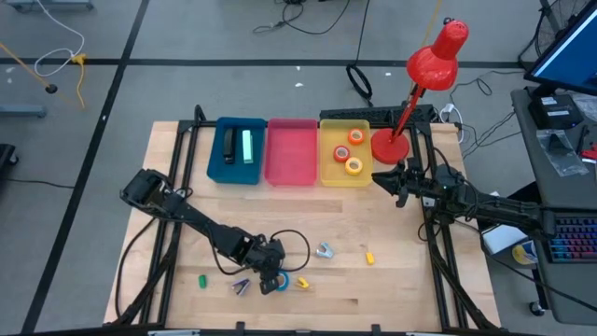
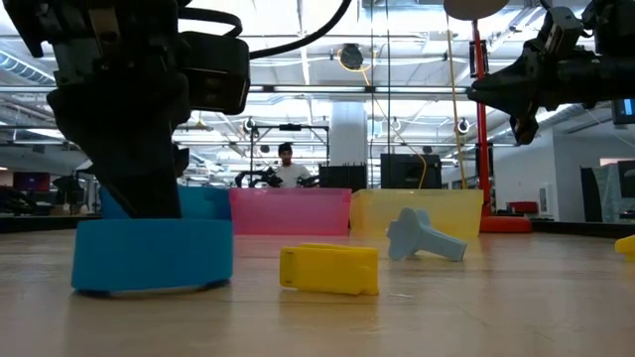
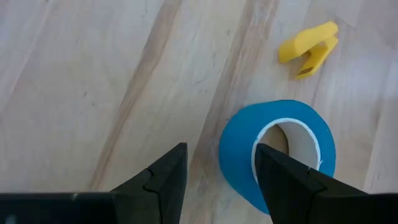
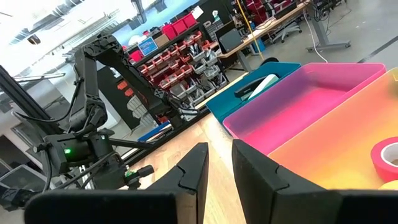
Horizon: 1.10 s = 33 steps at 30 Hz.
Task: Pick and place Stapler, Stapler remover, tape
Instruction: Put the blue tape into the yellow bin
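A wooden table seen from above carries three trays along its far edge; the pink tray, the middle one, serves as the landmark here. Just left of the pink tray, touching it, is a blue tray holding a dark stapler and a pale green one side by side.

Well in front of the pink tray, close to the table's near edge, the left gripper points down over a roll of blue tape lying flat on the wood. Its fingers are spread apart, one outside the roll's wall and the other at the edge of the roll's inner hole, so the wall sits between them; nothing is clamped. A yellow staple remover lies just beside the tape. A small green piece lies further left along the near edge. A grey-blue staple remover and another yellow piece lie in front of the pink tray, toward the right.

Touching the pink tray's right side is a yellow tray with three tape rolls inside. Right of that stands a red desk lamp. The right gripper hangs in the air beside the lamp base, fingers slightly apart, empty.
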### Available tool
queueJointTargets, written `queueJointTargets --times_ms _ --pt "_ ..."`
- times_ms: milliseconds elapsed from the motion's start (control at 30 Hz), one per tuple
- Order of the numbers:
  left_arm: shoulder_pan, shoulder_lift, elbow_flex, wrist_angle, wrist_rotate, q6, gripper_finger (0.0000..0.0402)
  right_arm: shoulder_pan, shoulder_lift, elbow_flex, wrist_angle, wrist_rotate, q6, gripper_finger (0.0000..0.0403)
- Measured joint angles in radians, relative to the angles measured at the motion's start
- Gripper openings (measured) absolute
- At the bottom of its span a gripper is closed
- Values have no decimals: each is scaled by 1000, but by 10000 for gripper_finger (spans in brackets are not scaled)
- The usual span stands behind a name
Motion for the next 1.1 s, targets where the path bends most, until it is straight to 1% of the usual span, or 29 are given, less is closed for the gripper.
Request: queueJointTargets --times_ms 167,233,333,533,600,1000,1100 --pt "0 0 0 -9 -13 -2 184 0 0 0 0 24 1 63" --pt "0 -1 1 -19 -27 -2 173 0 0 0 0 32 1 63" --pt "2 0 0 -39 -42 6 140 0 0 0 0 48 4 63" --pt "2 -1 0 -33 -42 24 55 0 0 0 0 52 2 63" --pt "2 -1 0 -31 -41 15 36 0 0 0 0 52 2 63" --pt "3 -2 0 -32 -24 -37 36 0 0 0 0 51 3 63" --pt "17 -21 -2 -39 16 -49 36 0 0 0 0 50 3 63"
